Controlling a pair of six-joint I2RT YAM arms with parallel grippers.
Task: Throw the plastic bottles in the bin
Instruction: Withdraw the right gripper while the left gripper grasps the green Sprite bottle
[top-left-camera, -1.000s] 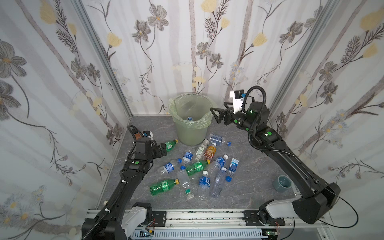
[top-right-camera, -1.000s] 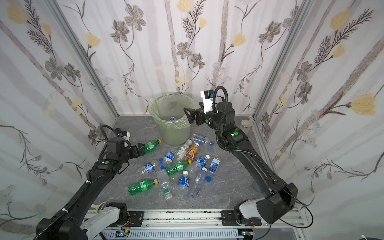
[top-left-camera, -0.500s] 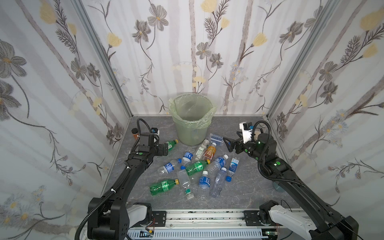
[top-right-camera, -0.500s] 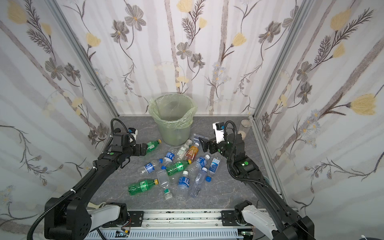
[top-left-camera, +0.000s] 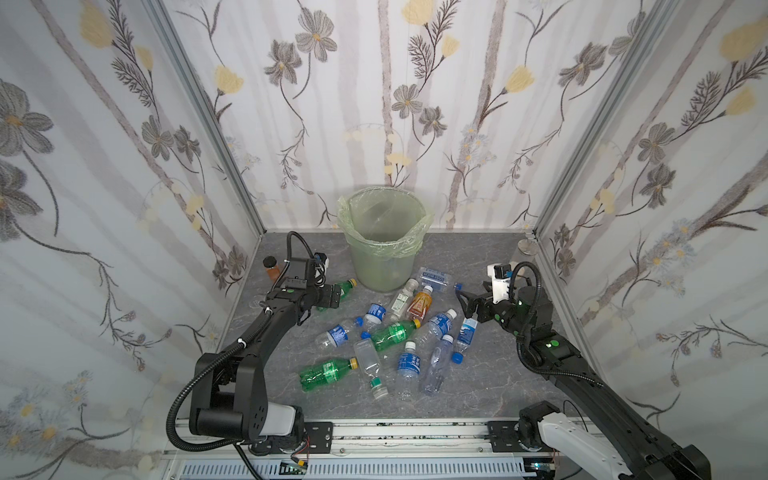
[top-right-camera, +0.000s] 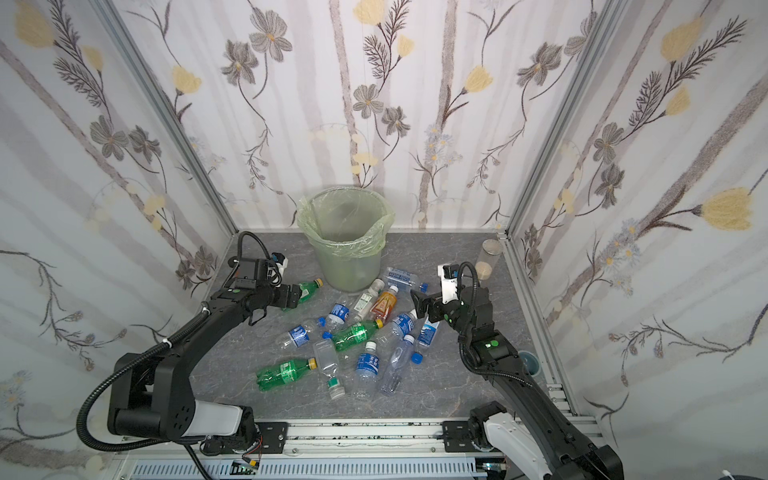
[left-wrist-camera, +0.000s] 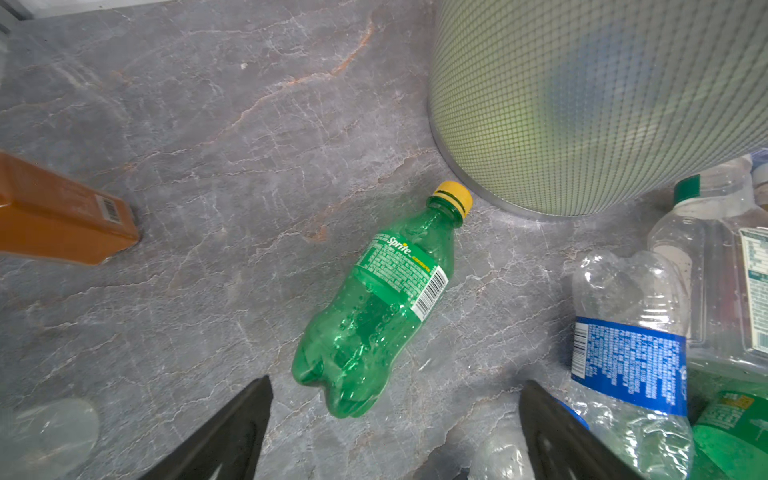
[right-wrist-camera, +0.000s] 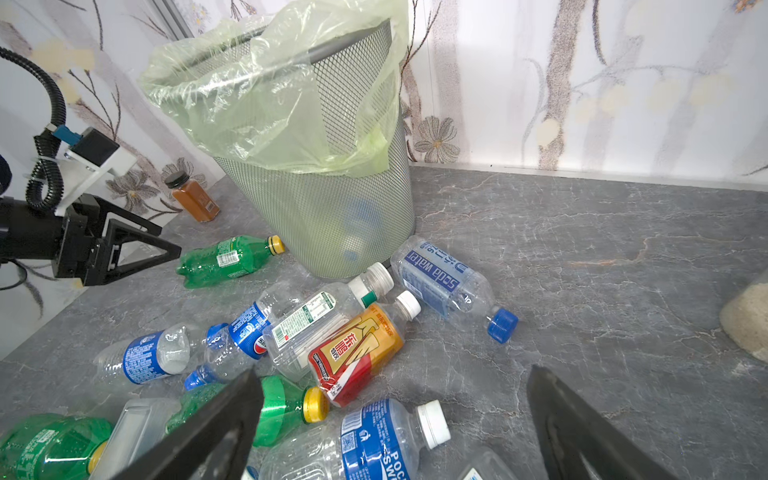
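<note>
One green bottle (left-wrist-camera: 374, 299) — just beyond left pincer (left-wrist-camera: 397, 380)

Brown black-capped jar (top-left-camera: 272, 269) upright, clear jar (top-right-camera: 487, 262) holding sandy fill, teal cup (top-right-camera: 532, 363)

Bare table (top-left-camera: 490, 374) lies open right of the plastic bottles (top-left-camera: 395, 332); the bin (top-left-camera: 382, 266) blocks the back middle (bottles crowd its foot); a brown jar (top-left-camera: 272, 270) stands near the left wall.
</note>
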